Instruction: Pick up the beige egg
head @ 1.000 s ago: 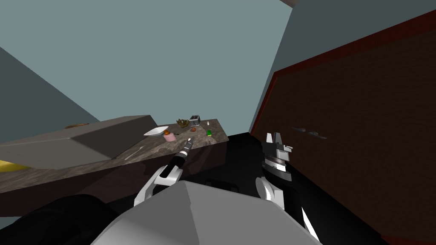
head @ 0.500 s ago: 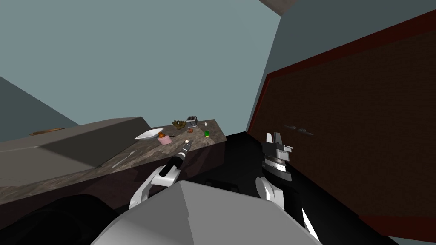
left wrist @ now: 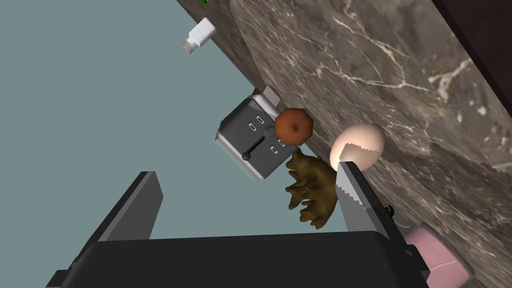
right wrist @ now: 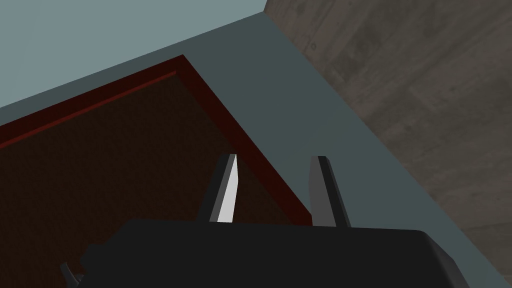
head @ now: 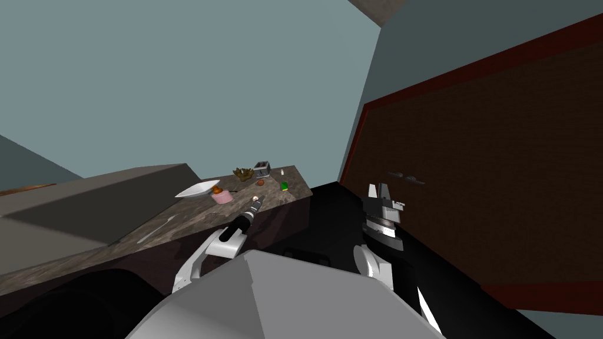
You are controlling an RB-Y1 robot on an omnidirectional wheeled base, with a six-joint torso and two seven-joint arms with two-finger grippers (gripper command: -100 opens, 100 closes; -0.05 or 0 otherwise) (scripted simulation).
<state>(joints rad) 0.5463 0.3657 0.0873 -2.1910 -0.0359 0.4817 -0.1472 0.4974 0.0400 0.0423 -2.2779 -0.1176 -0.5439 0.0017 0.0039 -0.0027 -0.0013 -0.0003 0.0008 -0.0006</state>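
Brown veined counter (head: 176, 220) runs along a grey-blue wall, and the beige egg (left wrist: 357, 142) rests on it near the front edge, toward the right-hand end. The left gripper (left wrist: 246, 172) reaches in over that edge with its fingers spread wide and nothing between them. The egg is not in the gap. It sits just past the tip of one finger (left wrist: 357, 195), which covers its near part, so it is in line with that blade rather than centred. The other finger (left wrist: 135, 205) is well apart from it.

What shows of the egg is a little longer across the fingers than along them. With the blade over part of it, I cannot tell which end is the narrow one, or whether it lies flat or stands.

Beyond the egg, at the back edge by the wall, stands a grey toaster (left wrist: 252, 140). A round brown thing (left wrist: 293, 126) sits in front of the toaster, and an olive-brown lumpy thing (left wrist: 312, 187) lies beside it. A small white bottle (left wrist: 199, 36) stands further along the back edge, toward the right-hand end. A pink cup (left wrist: 435, 252) is near the egg, on the side away from the right-hand end, and a white dish (head: 197, 189) lies past it.

The right gripper (right wrist: 272, 157) is held up at my right side, fingers apart with nothing between them.
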